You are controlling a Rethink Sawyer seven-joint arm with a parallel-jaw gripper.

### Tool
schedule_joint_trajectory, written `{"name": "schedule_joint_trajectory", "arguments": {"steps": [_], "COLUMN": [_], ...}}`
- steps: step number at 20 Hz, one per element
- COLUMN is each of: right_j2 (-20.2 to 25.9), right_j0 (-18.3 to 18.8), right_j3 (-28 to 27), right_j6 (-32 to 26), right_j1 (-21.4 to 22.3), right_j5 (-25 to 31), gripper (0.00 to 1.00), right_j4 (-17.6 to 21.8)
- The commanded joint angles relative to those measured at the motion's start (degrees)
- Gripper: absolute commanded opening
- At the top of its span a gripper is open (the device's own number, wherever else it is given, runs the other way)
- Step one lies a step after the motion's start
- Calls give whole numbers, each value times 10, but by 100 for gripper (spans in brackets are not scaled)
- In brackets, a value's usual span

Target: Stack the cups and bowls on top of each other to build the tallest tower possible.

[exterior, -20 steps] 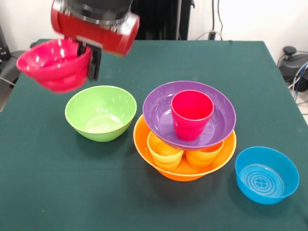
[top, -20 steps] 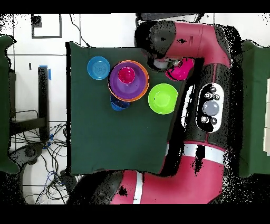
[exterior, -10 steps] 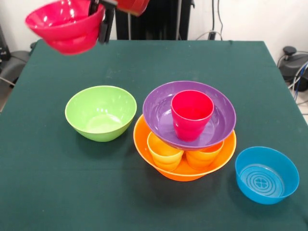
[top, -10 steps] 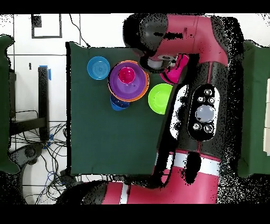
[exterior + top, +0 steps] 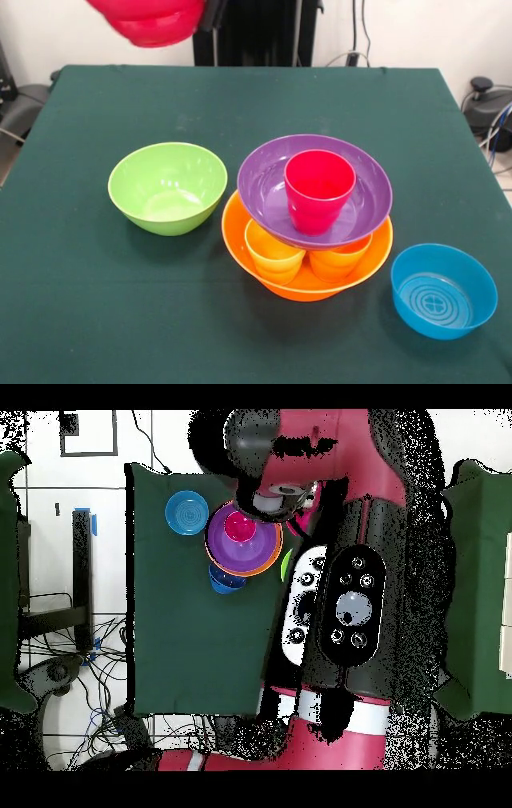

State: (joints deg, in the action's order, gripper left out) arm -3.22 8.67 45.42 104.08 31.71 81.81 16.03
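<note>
Arm (image 5: 345, 534) raised w/ red bowl (image 5: 152, 20) aloft; gripper (image 5: 213, 12) grasps its rim. On table: 5 bowls, 3 cups visible.

Green table (image 5: 96, 320), lime bowl (image 5: 167, 187), orange bowl (image 5: 307, 280), light blue bowl (image 5: 443, 290)

The glossy red plastic bowl (image 5: 150, 19) is cut off by the front view's top edge, its rim out of sight and the gripper partly in view. Overhead, the red and black arm (image 5: 340, 584) covers nearly all of the lime green plastic bowl (image 5: 286, 564) right of the purple bowl (image 5: 243, 544), and only a sliver of a dark blue bowl (image 5: 224, 581) shows beneath it.
</note>
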Motion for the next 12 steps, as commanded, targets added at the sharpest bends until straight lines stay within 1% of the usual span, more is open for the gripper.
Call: {"name": "schedule_joint_trajectory", "arguments": {"steps": [1, 3, 8, 12], "right_j2": [23, 26, 31, 25], "right_j0": [-37, -43, -55, -67], "right_j3": [10, 13, 33, 38], "right_j6": [45, 62, 104, 128], "right_j1": [-11, -20, -42, -53], "right_j5": [53, 40, -22, -45], "gripper": [0, 0, 0, 0], "right_j4": [-3, -13, -36, -49]}}
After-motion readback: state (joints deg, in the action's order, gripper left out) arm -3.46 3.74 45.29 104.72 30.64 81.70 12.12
